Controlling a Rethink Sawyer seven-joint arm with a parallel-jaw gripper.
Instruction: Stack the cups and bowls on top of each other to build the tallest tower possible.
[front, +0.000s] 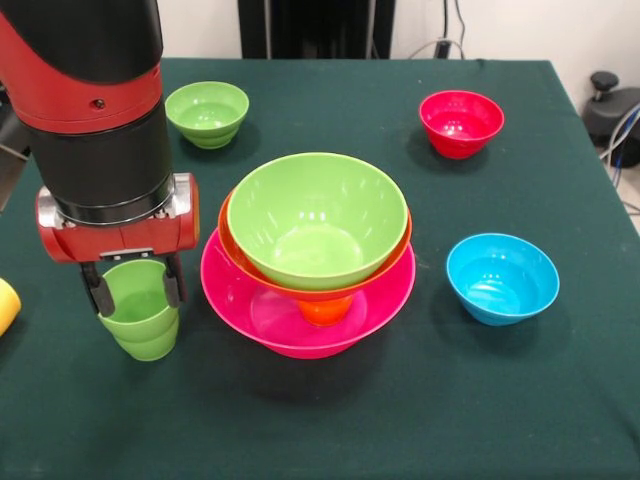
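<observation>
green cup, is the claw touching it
Touching: the front view shows the claw with fingers pressed against the green cup rim.

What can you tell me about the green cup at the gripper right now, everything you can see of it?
The green cup is a small glossy light-green plastic tumbler with a stepped lower body, narrower toward its rounded base. It stands upright, mouth up and empty as far as shows. The gripper is shut on it, a dark finger at each side of the upper wall near the rim. It sits left of the pink bowl, apart from it. Whether its base rests on the green tablecloth or hangs just above cannot be told.
</observation>
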